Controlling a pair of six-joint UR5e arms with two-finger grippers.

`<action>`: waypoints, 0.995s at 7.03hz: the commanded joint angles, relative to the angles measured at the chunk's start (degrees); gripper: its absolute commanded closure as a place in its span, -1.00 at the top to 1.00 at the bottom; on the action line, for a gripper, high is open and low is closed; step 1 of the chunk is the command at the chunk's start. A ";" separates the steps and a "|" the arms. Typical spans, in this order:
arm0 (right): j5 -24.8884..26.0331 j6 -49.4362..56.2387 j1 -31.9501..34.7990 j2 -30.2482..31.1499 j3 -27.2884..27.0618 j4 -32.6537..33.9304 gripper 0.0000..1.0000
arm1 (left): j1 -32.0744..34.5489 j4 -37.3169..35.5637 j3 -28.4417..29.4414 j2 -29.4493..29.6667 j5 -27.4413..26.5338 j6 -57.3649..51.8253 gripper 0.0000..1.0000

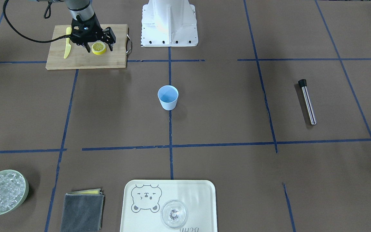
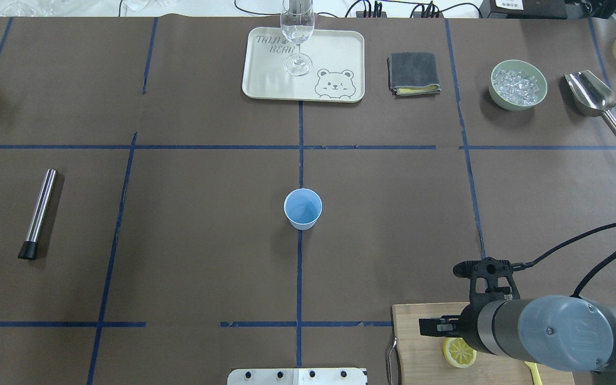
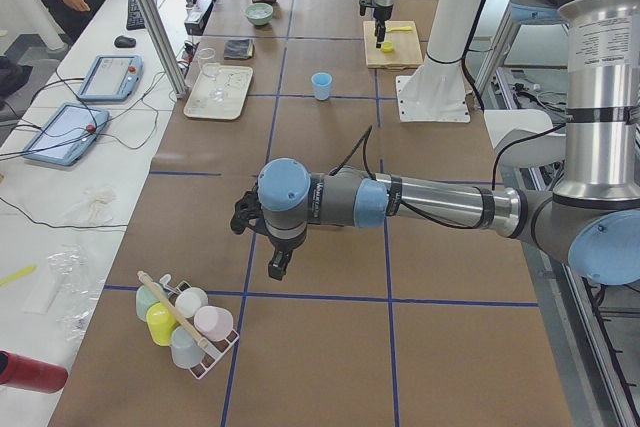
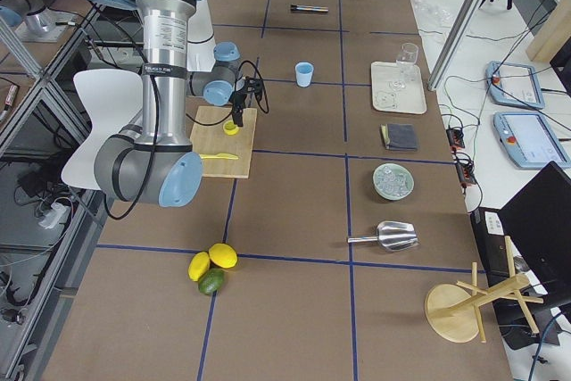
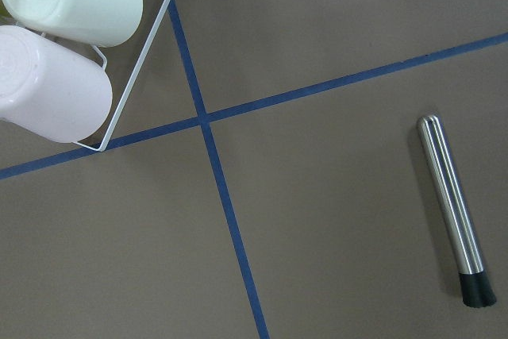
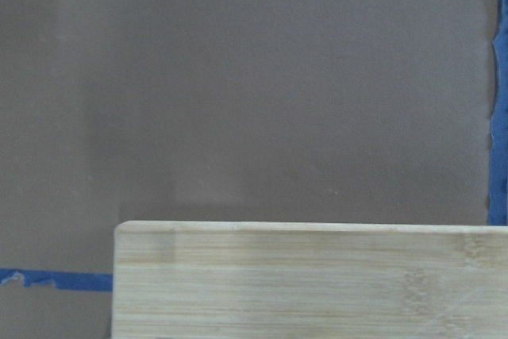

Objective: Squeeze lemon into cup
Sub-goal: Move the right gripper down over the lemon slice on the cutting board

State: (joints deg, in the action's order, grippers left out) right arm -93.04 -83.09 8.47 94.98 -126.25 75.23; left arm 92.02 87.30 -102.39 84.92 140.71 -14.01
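The lemon [image 1: 99, 48] lies face up on the wooden cutting board [image 1: 85, 61], yellow rind and pale segmented face showing. It also shows in the overhead view [image 2: 459, 352]. My right gripper [image 1: 99, 50] is open and hangs over the board, one finger on each side of the lemon, with small gaps visible. The light-blue cup [image 1: 168, 97] stands upright and empty at the table's middle [image 2: 302, 208], far from both grippers. My left gripper [image 3: 276, 265] shows only in the exterior left view, near a rack of cups; it is open.
A yellow knife [image 1: 67, 47] lies on the board. A steel muddler [image 2: 39, 213] lies on the robot's left. A tray [image 1: 201, 193] holds a clear glass [image 1: 174, 213]. A green bowl of ice [image 1: 3, 191], a grey cloth [image 1: 82, 211] and a scoop [image 2: 594, 99] are near the table's far edge.
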 commanded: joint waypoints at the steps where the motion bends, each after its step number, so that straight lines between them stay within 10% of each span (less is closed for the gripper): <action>1: -0.12 -0.05 -0.56 0.82 0.48 0.09 1.00 | 0.00 -0.03 -0.09 -0.02 0.00 0.03 1.00; 7: -0.04 -2.51 -3.64 1.61 1.18 0.09 0.99 | 0.09 -0.29 -0.62 -0.11 0.00 0.12 1.00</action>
State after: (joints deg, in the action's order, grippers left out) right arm -93.13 -85.56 4.98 96.56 -125.43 75.32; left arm 92.10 87.11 -102.95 84.83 140.71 -13.90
